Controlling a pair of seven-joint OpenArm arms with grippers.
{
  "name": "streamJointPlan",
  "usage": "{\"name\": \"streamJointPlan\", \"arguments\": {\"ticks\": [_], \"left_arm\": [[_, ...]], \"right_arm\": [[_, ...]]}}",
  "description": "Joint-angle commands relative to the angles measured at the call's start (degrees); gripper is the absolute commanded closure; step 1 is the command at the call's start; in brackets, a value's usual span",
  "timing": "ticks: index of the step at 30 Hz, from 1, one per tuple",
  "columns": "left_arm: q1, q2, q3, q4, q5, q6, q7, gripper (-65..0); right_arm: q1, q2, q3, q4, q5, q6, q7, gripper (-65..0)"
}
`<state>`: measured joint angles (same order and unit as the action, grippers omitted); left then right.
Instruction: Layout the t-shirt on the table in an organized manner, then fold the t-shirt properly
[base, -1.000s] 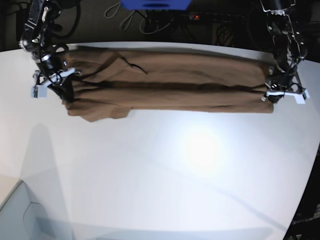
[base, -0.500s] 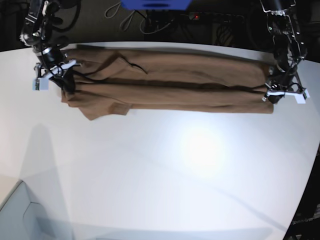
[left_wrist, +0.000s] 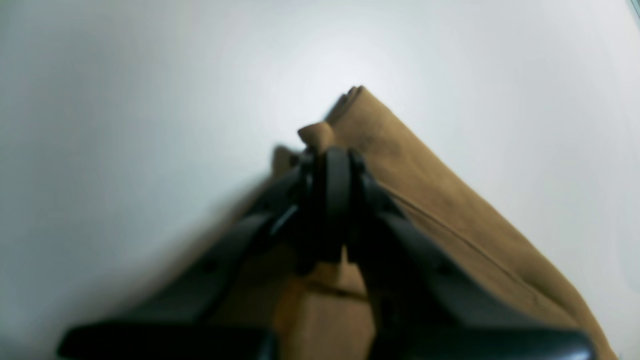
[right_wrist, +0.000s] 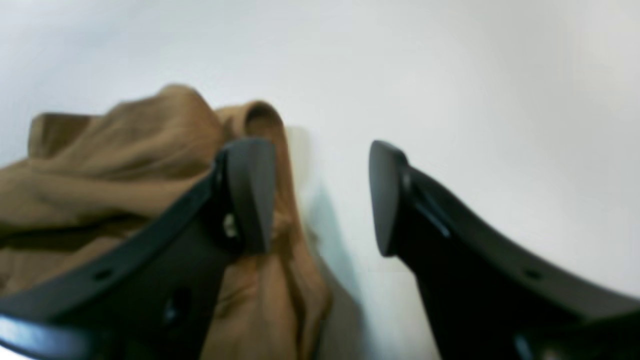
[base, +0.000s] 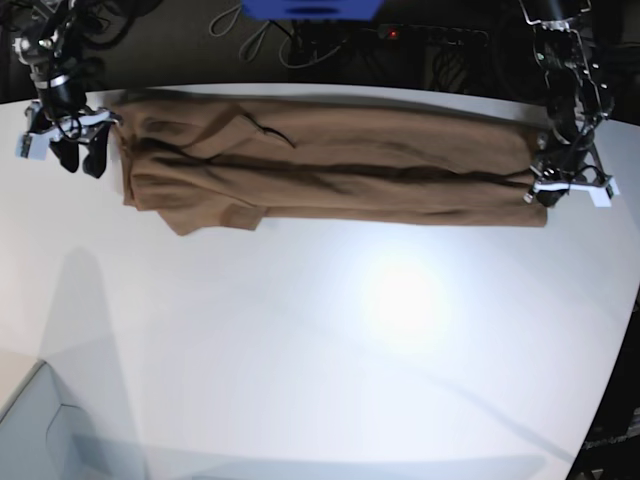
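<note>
Since a moment ago my right end effector (base: 80, 155) has let go of the t-shirt (base: 330, 165) and pulled away toward 10 o'clock in the base view; it sat over the cloth at the shirt's 9 o'clock end before, and now it stands just off that end, over bare counter (base: 330, 340). Its jaws are spread apart with nothing between them: in the right wrist view one fingertip (right_wrist: 250, 195) lies against the bunched brown edge of the t-shirt (right_wrist: 125, 150) and the other stands clear over the white counter (right_wrist: 500, 100). The cloth at that end has slackened and lies a little flatter, its small folded flap at 7 o'clock still on the counter. My left end effector (base: 560, 185) has not moved: it stays at the shirt's 3 o'clock end, pressed together and pinching a fold of the t-shirt (left_wrist: 450, 210), the left end effector's (left_wrist: 330, 170) fingers meeting on a small tuck of fabric in the left wrist view, with the counter (left_wrist: 125, 100) around it. The left arm comes down steeply from 1 o'clock, the wrist pointing down at the counter; the right arm reaches in from 11 o'clock, its end effector tilted down. The t-shirt lies as a long, narrow folded band across the far part of the counter, running from 9 to 3 o'clock.
</note>
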<state>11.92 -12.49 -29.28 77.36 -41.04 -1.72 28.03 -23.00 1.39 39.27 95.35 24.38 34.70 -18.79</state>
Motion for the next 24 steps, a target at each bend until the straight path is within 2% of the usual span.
{"name": "streamJointPlan", "arguments": {"ticks": [1,4,6,8,11,15,20,24], "left_arm": [[0.60,-0.30,-0.13,0.04,1.08,1.32,2.25,-0.2],[0.60,-0.30,-0.13,0.04,1.08,1.32,2.25,-0.2],[0.60,-0.30,-0.13,0.04,1.08,1.32,2.25,-0.2],[0.60,-0.30,-0.13,0.04,1.08,1.32,2.25,-0.2],[0.78,-0.30,-0.13,0.04,1.08,1.32,2.25,-0.2],[0.96,-0.30,-0.13,0.13,1.08,1.32,2.25,-0.2],[0.96,-0.39,-0.13,0.13,1.08,1.32,2.25,-0.2],[0.96,-0.30,-0.13,0.13,1.08,1.32,2.25,-0.2]], "right_arm": [[0.02,0.24,0.87,2.72,1.16,0.51,2.04,-31.0],[-0.07,-0.20,0.25,7.29,1.16,0.51,1.60,-31.0],[0.10,0.15,-2.39,9.75,1.16,0.51,-0.77,-31.0],[0.98,1.12,-6.17,11.59,1.16,0.51,-5.26,-31.0],[5.55,4.37,-13.20,11.68,0.81,0.51,-14.40,-31.0],[13.20,5.43,-16.80,8.25,0.81,0.42,-23.46,-31.0],[19.09,5.43,-16.98,4.30,0.81,0.42,-28.82,-31.1],[21.64,5.51,-17.07,-1.77,0.81,0.42,-29.52,-31.1]]}}
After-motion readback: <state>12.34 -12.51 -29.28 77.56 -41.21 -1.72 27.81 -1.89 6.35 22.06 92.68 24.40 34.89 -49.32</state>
